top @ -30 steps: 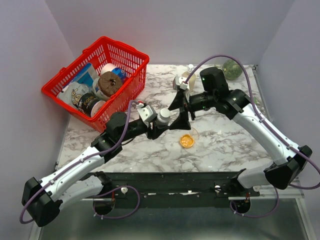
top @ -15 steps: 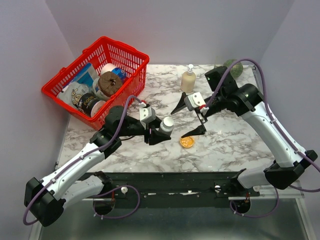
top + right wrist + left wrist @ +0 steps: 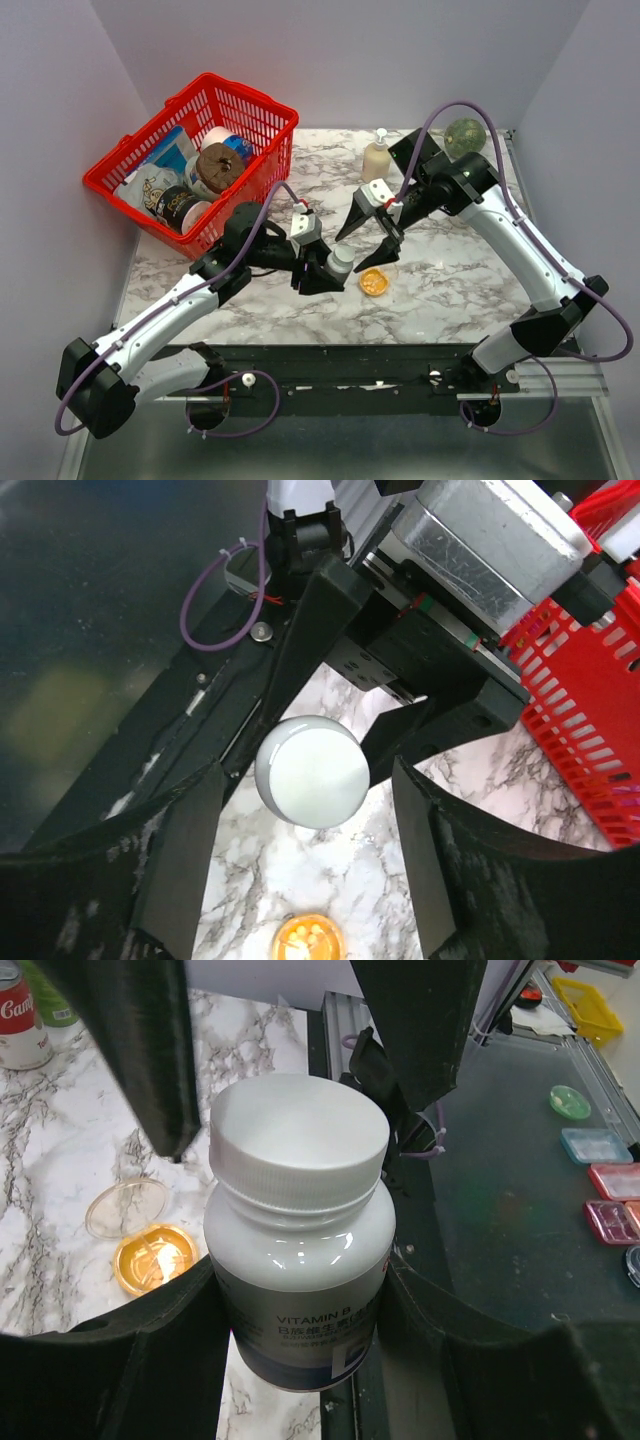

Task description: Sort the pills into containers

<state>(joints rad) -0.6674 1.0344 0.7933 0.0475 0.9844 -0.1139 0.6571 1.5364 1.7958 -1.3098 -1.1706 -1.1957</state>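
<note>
**Bottle in my left grip, right jaws wide around the cap**

My left gripper clamps the white pill bottle by its body, with the jaws partly closed and pressed against both sides. It holds the bottle above the marble table. The bottle is glossy, with a plain white cap and a dark blue label band reading "VITAMIN B". My right gripper hangs at the cap with its jaws spread, a gap on each side, gripping nothing. Nearby, the pale yellowish pills sit clustered in the shallow orange dish on the table.
</note>
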